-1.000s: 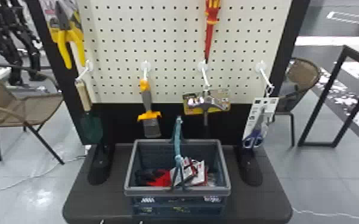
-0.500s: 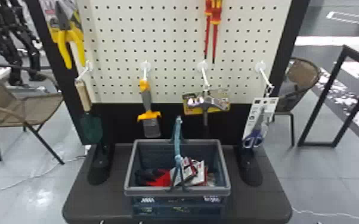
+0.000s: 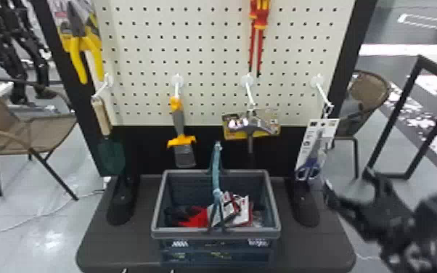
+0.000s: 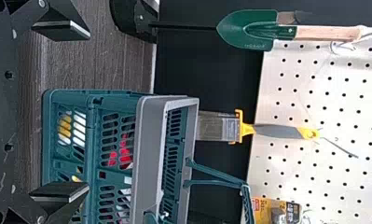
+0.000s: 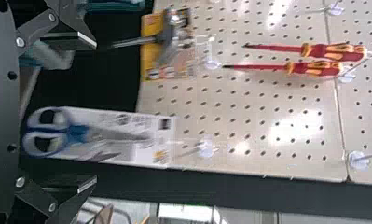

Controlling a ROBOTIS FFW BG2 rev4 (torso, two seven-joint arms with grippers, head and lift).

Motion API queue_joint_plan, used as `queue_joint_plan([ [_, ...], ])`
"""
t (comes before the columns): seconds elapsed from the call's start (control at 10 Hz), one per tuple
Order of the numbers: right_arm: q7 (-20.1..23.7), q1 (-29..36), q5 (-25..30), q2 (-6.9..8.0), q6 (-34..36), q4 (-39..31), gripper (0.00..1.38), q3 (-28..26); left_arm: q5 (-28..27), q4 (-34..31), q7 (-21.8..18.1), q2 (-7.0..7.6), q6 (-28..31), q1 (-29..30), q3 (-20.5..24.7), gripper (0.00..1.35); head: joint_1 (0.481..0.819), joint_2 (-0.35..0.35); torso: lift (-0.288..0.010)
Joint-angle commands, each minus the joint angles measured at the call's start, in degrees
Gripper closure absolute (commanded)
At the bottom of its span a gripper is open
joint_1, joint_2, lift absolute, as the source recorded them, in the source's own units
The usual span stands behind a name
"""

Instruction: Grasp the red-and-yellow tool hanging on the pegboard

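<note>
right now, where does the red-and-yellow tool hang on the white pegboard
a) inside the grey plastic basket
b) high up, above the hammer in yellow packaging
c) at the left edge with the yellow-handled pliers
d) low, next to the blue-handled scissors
b: the red-and-yellow tool hangs near the top of the white pegboard, straight above the hammer in yellow packaging.

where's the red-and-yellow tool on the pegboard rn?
Head view: the red-and-yellow tool hangs at the top of the pegboard, slightly right of centre, just above the hook holding the carded hammer.
</note>
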Motion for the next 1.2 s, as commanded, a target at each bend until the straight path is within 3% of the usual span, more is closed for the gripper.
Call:
queue_joint_plan([
  [0.0, 2.8, -6.7, 0.4, -0.93, 7.6, -3.1, 0.27, 0.0, 0.0, 0.0, 0.0, 0.0, 0.2, -0.1, -0.1, 0.17, 0.549, 0.0, -0.1],
  [0.1, 4.9, -11.7, 0.1, -0.93, 11.3, -3.6, 0.27, 0.0, 0.0, 0.0, 0.1, 0.09, 0.4, -0.2, -0.1, 0.17, 0.549, 0.0, -0.1],
  [0.2, 5.2, -16.4, -2.5, -2.69, 14.6, -3.1, 0.27, 1.6, 0.0, 0.0, 0.0, 0.35, 0.9, -0.6, -0.5, 0.17, 0.549, 0.0, -0.1],
  [0.6, 6.2, -38.1, -14.1, -11.3, 21.5, 5.1, 0.27, 12.8, 0.3, 0.1, 0.0, 1.76, 2.7, -2.3, -2.4, 0.17, 0.549, 0.0, -0.1],
  [0.8, 6.4, -46.7, -22.1, -14.99, 24.6, 9.4, 0.27, 20.0, 0.3, 0.4, 0.0, 1.67, 3.2, -2.9, -2.6, 0.17, 0.549, 0.0, -0.1],
  [0.9, 6.5, -50.6, -26.8, -16.31, 24.8, 12.2, 0.27, 25.3, 0.2, 0.4, 0.0, 1.59, 3.3, -3.0, -2.7, 0.17, 0.549, 0.0, -0.1],
  [1.1, 6.8, -56.5, -30.7, -17.72, 24.8, 15.0, 0.27, 32.5, 0.3, 1.4, 0.0, 1.94, 3.6, -4.5, -3.8, 0.17, 0.549, 0.0, -0.1],
])
